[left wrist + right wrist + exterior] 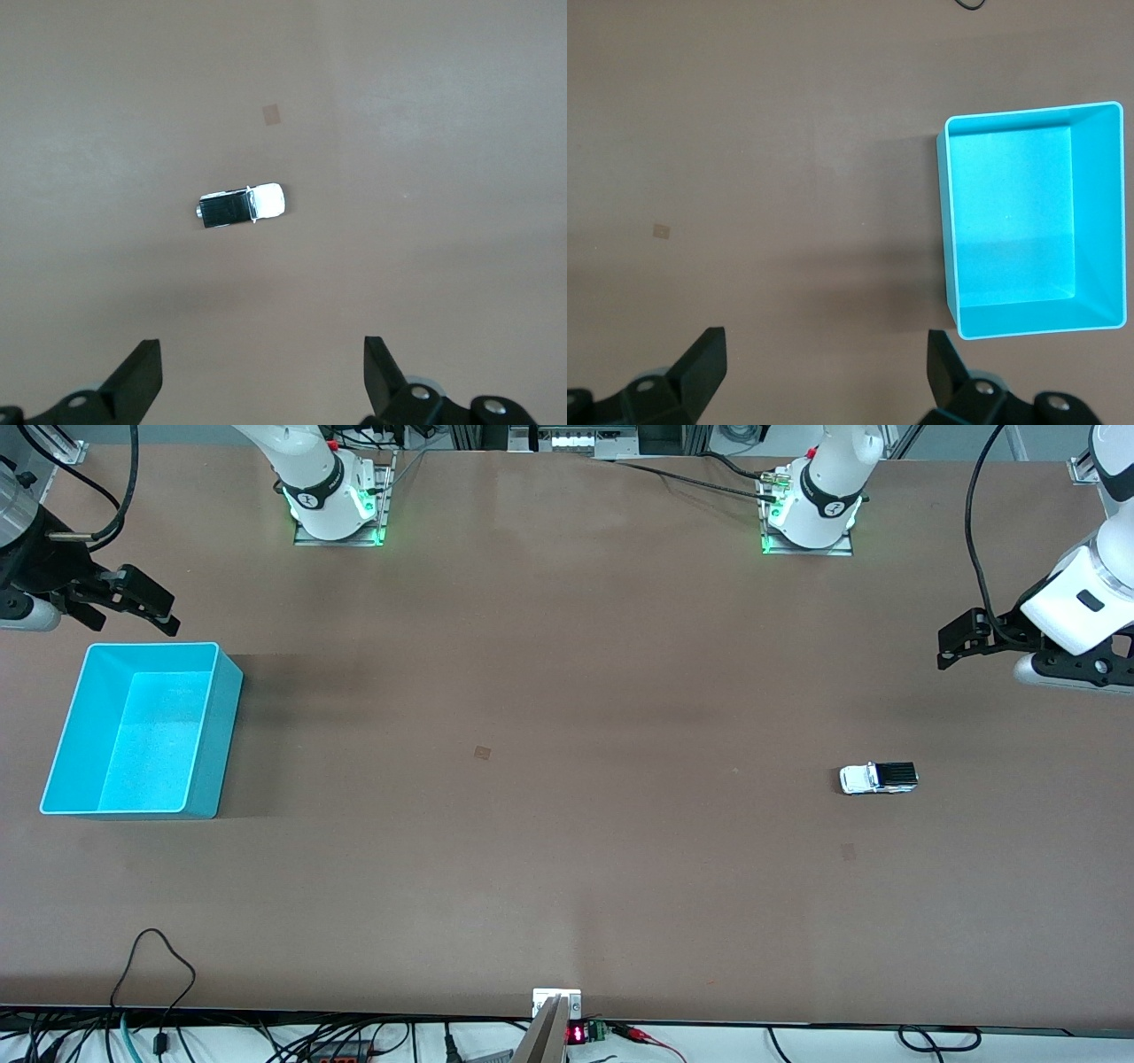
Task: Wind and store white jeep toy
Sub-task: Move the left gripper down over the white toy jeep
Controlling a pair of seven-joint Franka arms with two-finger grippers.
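The white jeep toy (878,778) is a tiny white car with a black roof panel, standing on the brown table toward the left arm's end; the left wrist view shows it too (241,205). High above the table at that end hangs my left gripper (961,640), open and empty (263,372). The cyan bin (142,731) sits empty at the right arm's end of the table, also seen in the right wrist view (1032,221). My right gripper (146,607) hovers open above the table just by the bin's rim, nothing between its fingers (826,365).
Both robot bases (337,500) (811,509) stand along the table's edge farthest from the front camera. A small mount (556,1005) and cables lie at the nearest edge. Small tan marks (482,753) dot the tabletop.
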